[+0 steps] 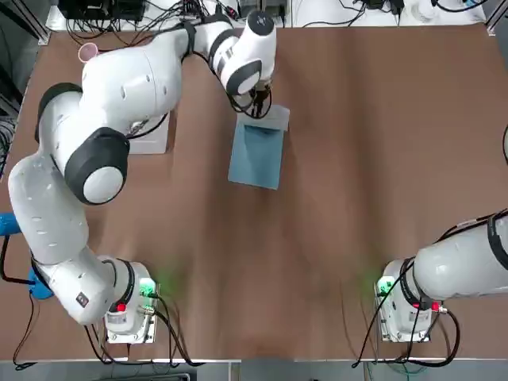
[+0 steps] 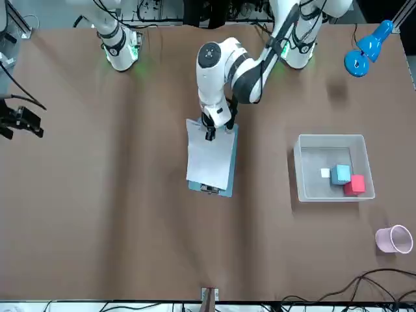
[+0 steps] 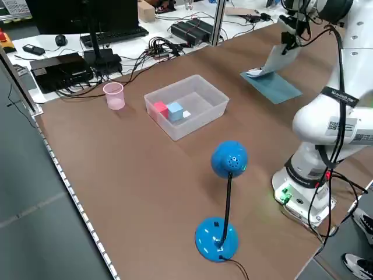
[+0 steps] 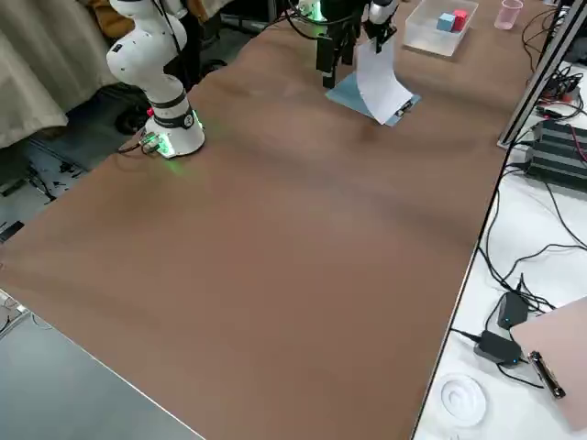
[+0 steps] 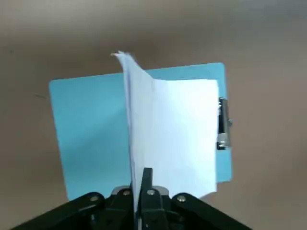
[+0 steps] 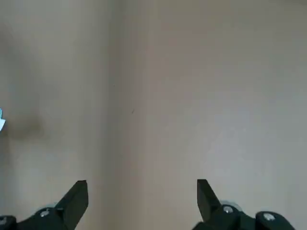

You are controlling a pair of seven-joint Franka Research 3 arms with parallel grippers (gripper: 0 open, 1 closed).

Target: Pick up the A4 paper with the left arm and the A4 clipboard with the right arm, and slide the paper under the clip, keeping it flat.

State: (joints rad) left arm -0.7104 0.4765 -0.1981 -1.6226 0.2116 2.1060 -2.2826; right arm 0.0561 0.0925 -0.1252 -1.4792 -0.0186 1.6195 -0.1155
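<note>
The light-blue A4 clipboard (image 1: 255, 159) lies flat on the table at mid-back, its clip (image 2: 209, 188) at the end farthest from the robot. My left gripper (image 2: 210, 134) hangs over the board's middle, shut on one edge of the white A4 paper (image 2: 208, 159). That edge is raised and the sheet curves down onto the board toward the clip (image 5: 223, 125). The left wrist view shows the fingers (image 5: 149, 184) pinching the paper (image 5: 177, 129) above the board (image 5: 91, 129). My right gripper (image 6: 141, 196) is open over bare table, far off to the robot's right.
A clear bin (image 2: 299, 169) with small coloured blocks sits to the robot's left of the board. Beyond it stands a pink cup (image 2: 393, 239). A blue desk lamp (image 2: 367, 49) is near the left arm's base. Cables run along the table's far edge.
</note>
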